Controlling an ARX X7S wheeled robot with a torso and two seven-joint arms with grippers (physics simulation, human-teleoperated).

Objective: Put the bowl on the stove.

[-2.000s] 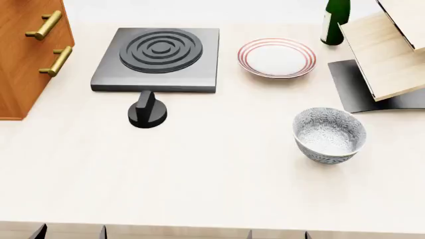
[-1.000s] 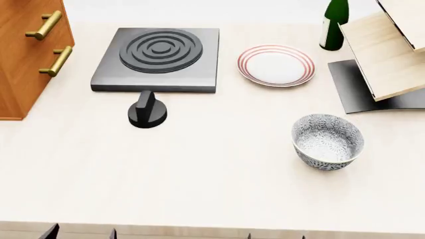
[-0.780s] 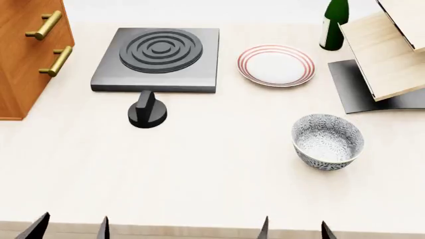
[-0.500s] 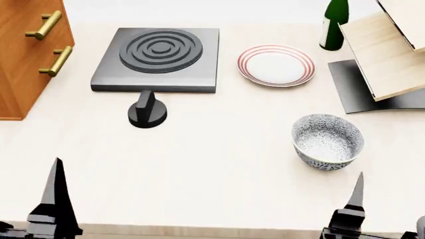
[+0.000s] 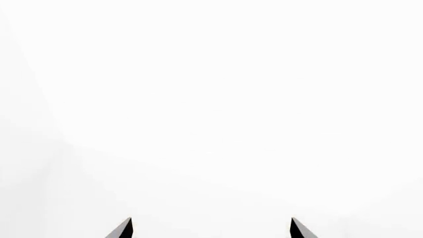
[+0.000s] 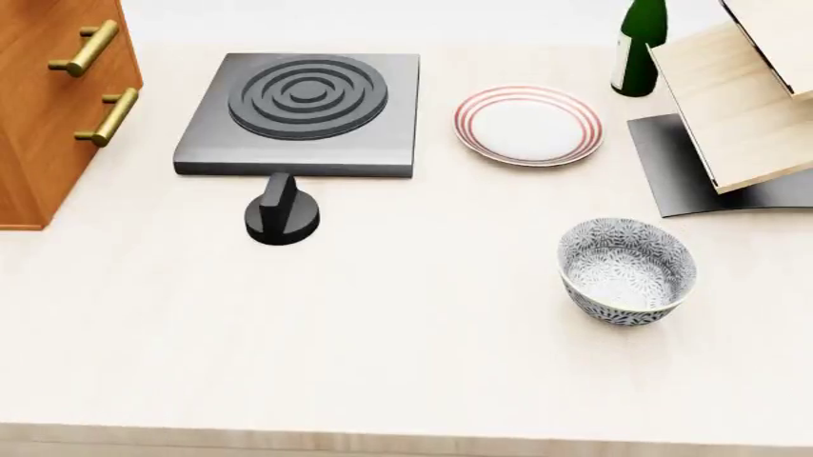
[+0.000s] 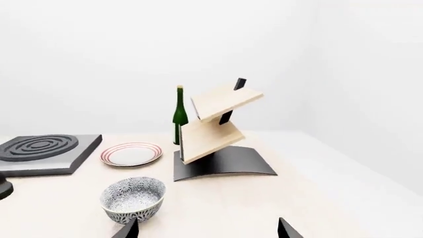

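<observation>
While both of my arms sit out of sight in the head view, my wrist cameras catch only the dark tips of each gripper at the frame edge. My right gripper (image 7: 207, 229) shows two pointed fingertips (image 7: 130, 230) set wide apart, so its jaws are spread with nothing between them. My left gripper (image 5: 210, 229) shows the same wide gap between its two tips, spread as well, facing only blank white. Nearest to my right gripper is the bowl (image 7: 132, 200), standing upright on the pale table (image 6: 406, 362), just beyond the tips and toward the side of one of them, not touching either; the head view puts the bowl (image 6: 626, 271) on the right part of the table, apart from everything else. Farther back and over to the left stands a black round knob (image 6: 281, 211), just in front of the stove (image 6: 303, 112), whose raised burner rings are bare. The bowl and the stove lie well apart, with open tabletop between them. Beside the stove, to its right, rests a white plate (image 6: 528, 124) with red rim rings. A wooden rack (image 6: 737, 105) on a dark curved base stands at the right, beyond the bowl, and a green bottle (image 6: 641, 43) stands at the far edge. A wooden cabinet (image 6: 57, 105) with brass handles borders the left side.
</observation>
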